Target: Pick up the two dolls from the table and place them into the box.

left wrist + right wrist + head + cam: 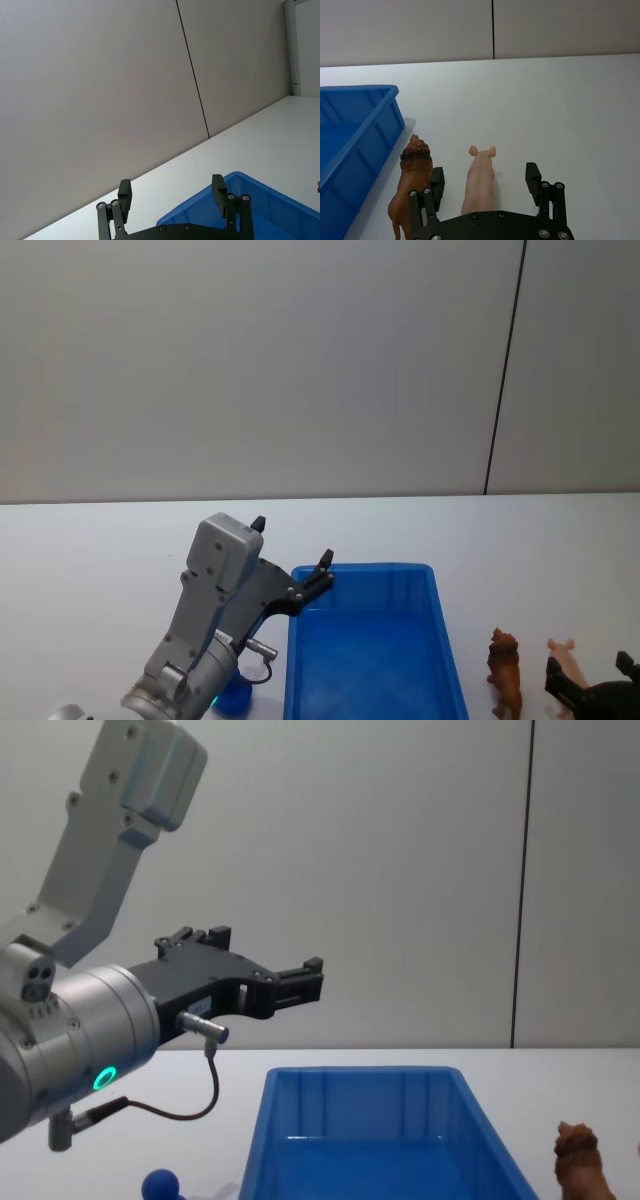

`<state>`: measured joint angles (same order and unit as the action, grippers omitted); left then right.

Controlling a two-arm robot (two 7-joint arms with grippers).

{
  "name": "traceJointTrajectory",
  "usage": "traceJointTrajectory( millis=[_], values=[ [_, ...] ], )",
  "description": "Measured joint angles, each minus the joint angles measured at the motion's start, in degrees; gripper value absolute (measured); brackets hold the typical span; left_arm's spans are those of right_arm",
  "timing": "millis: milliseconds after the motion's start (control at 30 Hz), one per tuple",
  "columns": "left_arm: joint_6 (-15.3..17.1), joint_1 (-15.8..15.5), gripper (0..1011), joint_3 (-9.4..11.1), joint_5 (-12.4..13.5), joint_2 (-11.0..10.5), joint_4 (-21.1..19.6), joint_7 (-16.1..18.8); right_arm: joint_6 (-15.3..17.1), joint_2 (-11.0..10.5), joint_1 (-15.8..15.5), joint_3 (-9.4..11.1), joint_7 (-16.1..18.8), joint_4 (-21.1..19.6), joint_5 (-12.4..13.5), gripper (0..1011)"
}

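The brown doll [505, 672], a lion-like animal, stands on the white table [90, 550] just right of the blue box [440, 640]; it shows too in the right wrist view [412, 180] and the chest view [580, 1160]. The dark-blue doll [235, 698] with a ball top [160, 1184] sits left of the box, partly hidden under my left arm. My left gripper [292, 558] hangs open and empty above the box's far left corner [171, 189] [265, 955]. My right gripper [485, 177] is open low over the table [590, 678], with the brown doll just outside one finger.
A pink toy pig [481, 180] stands between my right gripper's fingers, right of the brown doll [563, 650]. The box [360, 1120] looks empty inside. A grey wall with a dark vertical seam [505, 370] rises behind the table.
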<state>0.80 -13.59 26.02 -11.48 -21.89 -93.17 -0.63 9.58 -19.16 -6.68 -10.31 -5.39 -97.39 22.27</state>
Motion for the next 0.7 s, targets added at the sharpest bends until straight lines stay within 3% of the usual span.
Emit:
traceJointTrajectory(
  millis=[567,700],
  values=[
    [0.0,0.0,1008,0.0,0.0,0.0,0.0,0.0,-1.6,0.9,0.7,-0.1,2.6,4.6,-1.0,998],
    [0.0,0.0,1008,0.0,0.0,0.0,0.0,0.0,-1.9,1.2,1.2,-0.2,3.6,5.9,-1.7,902]
  ],
)
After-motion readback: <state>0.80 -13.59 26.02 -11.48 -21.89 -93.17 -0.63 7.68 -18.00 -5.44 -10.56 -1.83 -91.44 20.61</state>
